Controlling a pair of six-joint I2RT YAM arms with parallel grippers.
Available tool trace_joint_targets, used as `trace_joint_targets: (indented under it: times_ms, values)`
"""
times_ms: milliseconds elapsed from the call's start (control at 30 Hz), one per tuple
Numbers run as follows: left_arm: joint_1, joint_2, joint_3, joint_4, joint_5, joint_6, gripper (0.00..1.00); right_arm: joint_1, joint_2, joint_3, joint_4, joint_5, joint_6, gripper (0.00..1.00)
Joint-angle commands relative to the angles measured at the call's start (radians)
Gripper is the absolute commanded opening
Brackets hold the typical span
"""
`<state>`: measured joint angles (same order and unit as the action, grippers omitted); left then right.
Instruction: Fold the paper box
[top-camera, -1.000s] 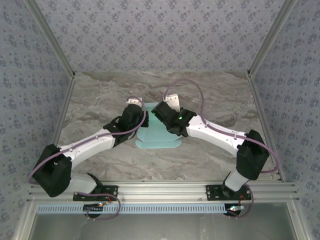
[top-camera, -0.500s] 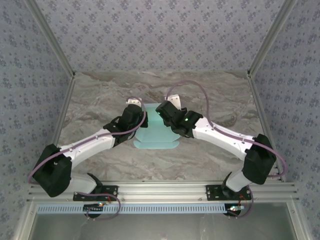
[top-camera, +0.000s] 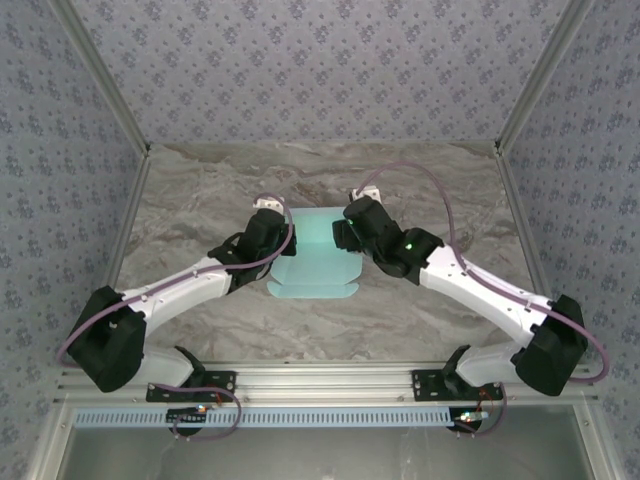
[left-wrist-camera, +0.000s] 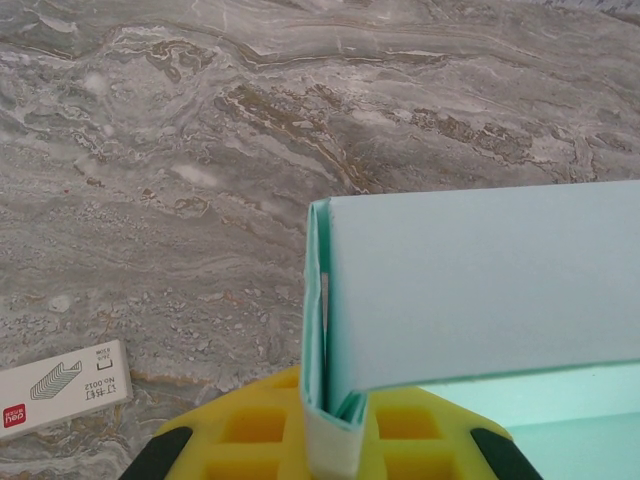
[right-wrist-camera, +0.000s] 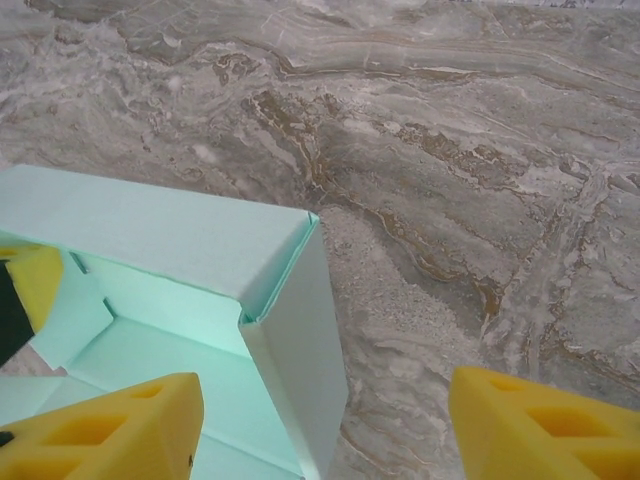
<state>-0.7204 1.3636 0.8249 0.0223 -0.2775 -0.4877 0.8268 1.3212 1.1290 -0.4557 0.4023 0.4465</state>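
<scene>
- Left gripper (left-wrist-camera: 335, 435) first: we see its yellow jaws at the bottom of the left wrist view, clenched on a doubled-over edge of the pale turquoise paper box (left-wrist-camera: 480, 290). The fold is squeezed flat between them.
- Right gripper (right-wrist-camera: 325, 425) is released. In the right wrist view its yellow jaws sit wide apart in the two lower corners. The box's upright side wall rises between them, but nothing is clamped.
- Where's the box? In the top view it lies mid-frame on the grey marbled tabletop (top-camera: 190, 200), right between the two wrists.
- Done so far, as we read it: a far wall and a side wall stand up and meet in a crisp corner at centre-left of the right wrist view, with a small flap tucked inside that corner. On the left side, the wall is folded over on itself.
- Left to do, we'd guess: in the top view the near end looks flat on the table, with rounded flaps spread toward the lower part of the frame. Those need raising and tucking before it's a proper box. We'd call it roughly halfway.
- Side note: a little white cardboard packet with red print (left-wrist-camera: 65, 385) sits lower left in the left wrist view, apart from the paper. It's not part of the job as far as we can tell.
</scene>
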Motion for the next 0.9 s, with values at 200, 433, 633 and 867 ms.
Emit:
trace_joint_targets:
  times_ms: [200, 433, 633, 867]
  values:
    - [-0.002, 0.002, 0.034, 0.003, -0.009, 0.006, 0.0, 0.032, 0.093, 0.04, -0.047, 0.068, -0.038, 0.63]
    - [-0.002, -0.001, 0.037, 0.004, -0.005, 0.008, 0.0, 0.058, 0.194, 0.133, -0.1, 0.173, -0.021, 0.56]
    - [-0.001, -0.002, 0.034, 0.006, -0.001, 0.009, 0.0, 0.07, 0.236, 0.169, -0.127, 0.255, 0.007, 0.42]
    - [-0.002, -0.004, 0.028, 0.008, -0.001, 0.009, 0.0, 0.077, 0.269, 0.196, -0.182, 0.33, 0.028, 0.28]
